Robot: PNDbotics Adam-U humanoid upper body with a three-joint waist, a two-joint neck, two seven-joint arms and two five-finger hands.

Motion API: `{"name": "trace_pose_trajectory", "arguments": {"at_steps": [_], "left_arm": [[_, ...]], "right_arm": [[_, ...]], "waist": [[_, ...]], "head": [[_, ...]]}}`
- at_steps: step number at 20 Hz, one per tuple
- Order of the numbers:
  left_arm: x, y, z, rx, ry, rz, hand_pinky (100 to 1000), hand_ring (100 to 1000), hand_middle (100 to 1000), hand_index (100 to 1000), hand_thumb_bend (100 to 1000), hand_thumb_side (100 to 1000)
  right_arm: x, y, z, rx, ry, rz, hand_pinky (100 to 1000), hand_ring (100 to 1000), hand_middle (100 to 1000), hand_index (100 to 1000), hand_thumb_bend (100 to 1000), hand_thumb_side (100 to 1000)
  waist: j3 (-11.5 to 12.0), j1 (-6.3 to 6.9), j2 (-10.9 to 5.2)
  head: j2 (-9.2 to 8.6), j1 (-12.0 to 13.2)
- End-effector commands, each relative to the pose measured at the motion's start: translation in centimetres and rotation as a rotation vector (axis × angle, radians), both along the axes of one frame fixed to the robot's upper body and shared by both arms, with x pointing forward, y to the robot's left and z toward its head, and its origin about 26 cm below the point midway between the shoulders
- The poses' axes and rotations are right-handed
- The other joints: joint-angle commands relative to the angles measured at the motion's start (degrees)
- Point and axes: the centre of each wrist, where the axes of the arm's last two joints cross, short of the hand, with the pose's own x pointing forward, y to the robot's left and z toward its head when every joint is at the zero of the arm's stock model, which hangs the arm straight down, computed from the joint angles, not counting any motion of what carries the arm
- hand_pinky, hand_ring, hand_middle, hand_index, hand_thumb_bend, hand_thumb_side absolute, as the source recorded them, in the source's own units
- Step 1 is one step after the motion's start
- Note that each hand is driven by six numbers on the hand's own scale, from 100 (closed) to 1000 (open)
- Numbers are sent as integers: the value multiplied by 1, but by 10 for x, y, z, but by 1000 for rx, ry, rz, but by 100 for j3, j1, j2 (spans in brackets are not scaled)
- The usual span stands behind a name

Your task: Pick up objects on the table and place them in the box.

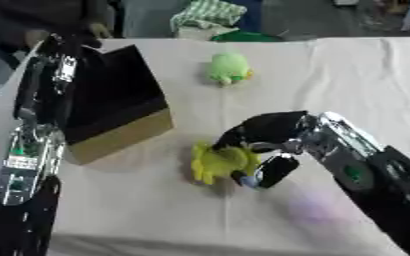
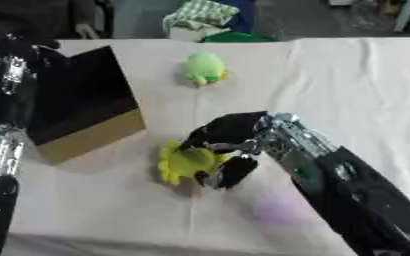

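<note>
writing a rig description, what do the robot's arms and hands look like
Right hand is glossy black with rounded fingers; behind it a silver wrist joint leads into a black forearm. The left arm is black with silver sections and small green marks; its hand can't be made out.

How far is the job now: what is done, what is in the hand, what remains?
Done: nothing can be confirmed; the box's inside is not visible. In hand: nothing; the right hand has its fingers open at the yellow-green plush toy, which is on the table. Left: the yellow-green plush toy and the green plush toy farther back.

Cloth-covered table (image 1: 348, 75), box (image 1: 121, 107), two green toys (image 1: 229, 67)
</note>
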Motion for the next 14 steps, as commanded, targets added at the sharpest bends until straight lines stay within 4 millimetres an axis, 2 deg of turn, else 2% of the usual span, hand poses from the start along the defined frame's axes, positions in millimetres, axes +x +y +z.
{"name": "trace_pose_trajectory", "arguments": {"at_steps": [1, 10, 11, 12, 13, 14], "left_arm": [[0, 3, 8, 12, -26, 9, 608, 562, 586, 811, 211, 630], [0, 4, 8, 10, -25, 11, 608, 561, 586, 810, 211, 630], [0, 3, 8, 9, -26, 10, 608, 561, 586, 810, 211, 630], [0, 3, 8, 9, -26, 10, 608, 561, 586, 810, 211, 630], [0, 4, 8, 9, -26, 11, 608, 561, 586, 810, 211, 630], [0, 4, 8, 9, -25, 11, 608, 561, 586, 810, 211, 630]], "right_arm": [[1, 2, 0, -57, -7, 58, 868, 838, 830, 1000, 100, 776], [5, -1, -10, -8, -40, 48, 828, 763, 632, 949, 100, 549], [6, -2, -10, 2, -46, 48, 816, 740, 577, 934, 100, 438], [6, -2, -11, 14, -52, 49, 811, 729, 558, 925, 100, 380], [7, -3, -11, 28, -59, 50, 801, 707, 523, 907, 100, 261], [8, -4, -12, 43, -68, 52, 798, 701, 512, 901, 100, 241]], "waist": [[-5, 7, -75], [6, 11, -70], [6, 12, -70], [7, 14, -70], [6, 15, -70], [7, 16, -70]], "head": [[31, 20], [31, 14], [31, 13], [31, 13], [31, 11], [31, 8]]}}
